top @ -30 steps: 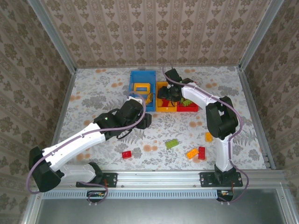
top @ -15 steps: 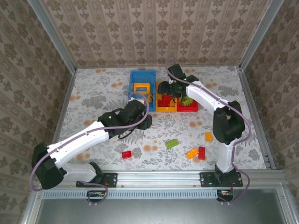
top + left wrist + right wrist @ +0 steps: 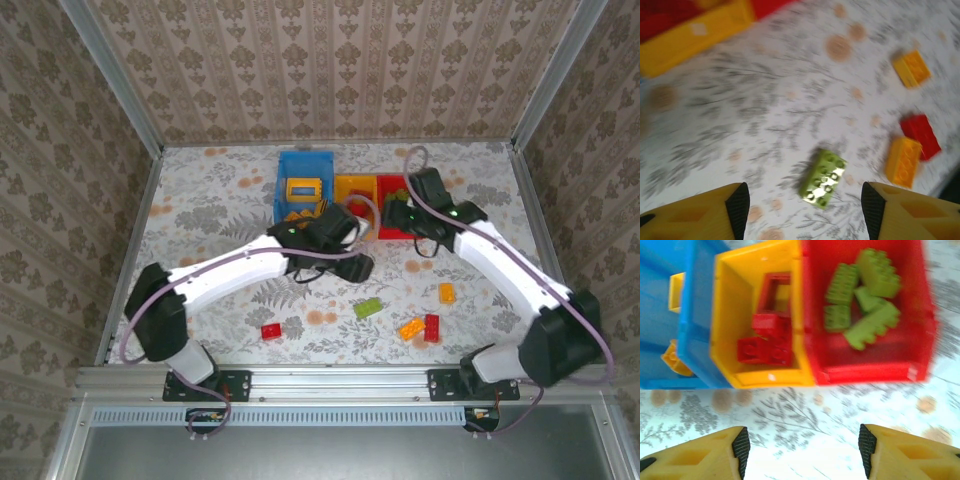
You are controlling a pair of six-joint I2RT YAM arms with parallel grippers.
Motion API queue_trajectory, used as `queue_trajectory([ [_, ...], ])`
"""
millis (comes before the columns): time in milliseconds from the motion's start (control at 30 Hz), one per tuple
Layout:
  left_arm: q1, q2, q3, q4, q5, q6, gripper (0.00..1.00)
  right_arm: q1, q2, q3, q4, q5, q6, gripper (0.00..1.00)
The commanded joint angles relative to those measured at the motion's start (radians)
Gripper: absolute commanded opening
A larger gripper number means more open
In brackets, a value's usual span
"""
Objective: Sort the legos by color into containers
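**Left hand** (image 3: 803, 209): fingers spread, holding nothing, above the surface (image 3: 765, 115). A green lego (image 3: 823, 177) lies between the fingertips, just toward 12 o'clock. An orange lego (image 3: 903, 161) and a red lego (image 3: 920, 136) lie side by side at 2 o'clock.

**Right hand** (image 3: 802, 452): also spread and empty. The red container (image 3: 870, 374), holding green legos (image 3: 867, 325), lies at 12 o'clock. The yellow container (image 3: 727, 310) lies at 11 o'clock.

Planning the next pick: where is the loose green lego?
Top view: the green lego lies on the table near front centre, left of the orange lego.
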Motion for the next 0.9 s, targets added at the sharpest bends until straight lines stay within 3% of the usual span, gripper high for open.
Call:
queue_trajectory([
  [0, -0.079, 0.09, 0.093, -0.054, 0.148, 0.226, 0.66, -0.065, -0.132, -0.087, -0.108, 0.051, 0.048, 0.65],
  [167, -0.169, 0.259, 0.246, -0.151, 0.223, 0.353, 0.7, -0.195, -0.26, -0.121, -0.24, 0.034, 0.074, 0.71],
  [433, -0.23, 0.456, 0.408, -0.249, 0.25, 0.409, 0.75, -0.389, -0.347, -0.078, -0.384, -0.178, 0.168, 0.82],
  [867, -0.31, 0.644, 0.55, -0.288, 0.096, 0.36, 0.76, -0.442, -0.376, -0.039, -0.417, -0.264, 0.184, 0.84],
])
